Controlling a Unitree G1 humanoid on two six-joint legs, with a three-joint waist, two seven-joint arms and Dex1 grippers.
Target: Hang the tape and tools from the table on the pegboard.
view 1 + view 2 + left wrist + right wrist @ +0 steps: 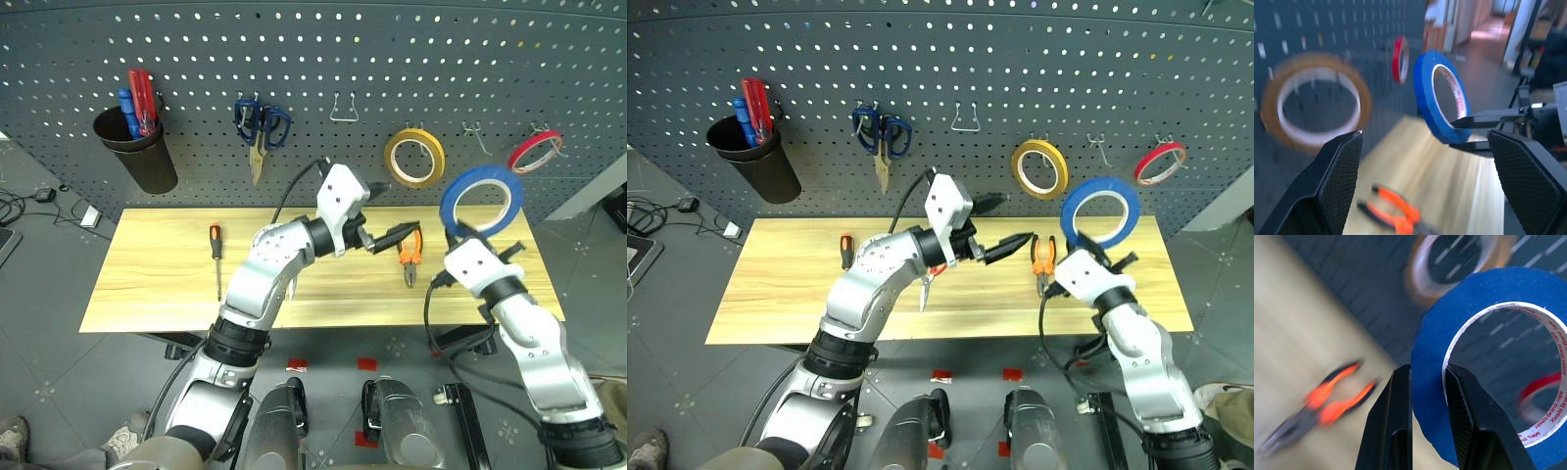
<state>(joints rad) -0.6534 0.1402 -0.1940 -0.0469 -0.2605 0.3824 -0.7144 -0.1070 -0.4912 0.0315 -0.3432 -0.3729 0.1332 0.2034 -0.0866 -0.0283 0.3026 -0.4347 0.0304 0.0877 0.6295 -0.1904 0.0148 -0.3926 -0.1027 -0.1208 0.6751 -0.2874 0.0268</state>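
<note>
Your right gripper (1427,406) pinches the thin blue tape ring (481,200), raised before the dark grey perforated pegboard (323,59); left gripper (384,237) gapes empty. Next, find a free hook (475,133).

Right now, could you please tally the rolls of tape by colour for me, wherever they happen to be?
Blue: 1, the blue tape, held up in the right pincer
Yellow: 1, the yellow roll, hanging on the pegboard
Red: 1, the red roll, also on the pegboard
Total: 3
</note>
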